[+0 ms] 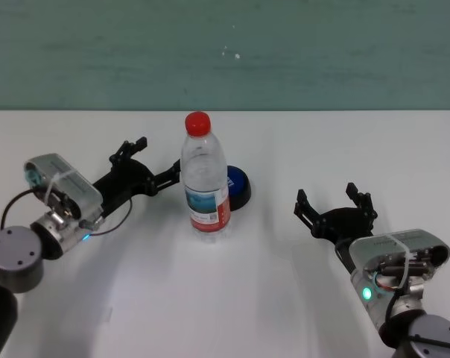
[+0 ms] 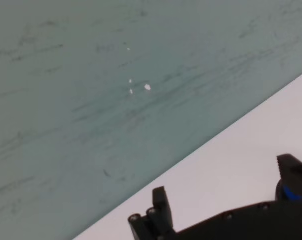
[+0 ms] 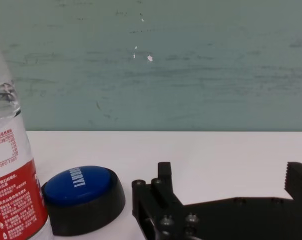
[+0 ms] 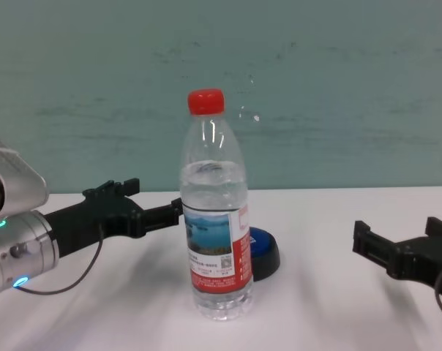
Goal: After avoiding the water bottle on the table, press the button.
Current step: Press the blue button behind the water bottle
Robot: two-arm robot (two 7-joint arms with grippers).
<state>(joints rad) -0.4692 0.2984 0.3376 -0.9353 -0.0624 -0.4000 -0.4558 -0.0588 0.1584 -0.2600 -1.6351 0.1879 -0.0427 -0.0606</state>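
Observation:
The water bottle (image 1: 206, 183) stands upright mid-table, clear, with a red cap; it also shows in the chest view (image 4: 215, 241) and the right wrist view (image 3: 13, 200). The blue-topped button (image 1: 238, 186) sits just behind it to the right and also shows in the chest view (image 4: 265, 252) and both wrist views (image 3: 81, 192). My left gripper (image 1: 153, 162) is open and empty, low over the table (image 1: 232, 298), left of the bottle, one fingertip close to the bottle's side. My right gripper (image 1: 335, 203) is open and empty, right of the button, well apart from it.
A green wall (image 1: 225, 52) rises behind the table's far edge. Bare white tabletop lies in front of the bottle and between the button and my right gripper. The left wrist view shows only my left gripper (image 2: 226, 192), table, wall and a bit of the button.

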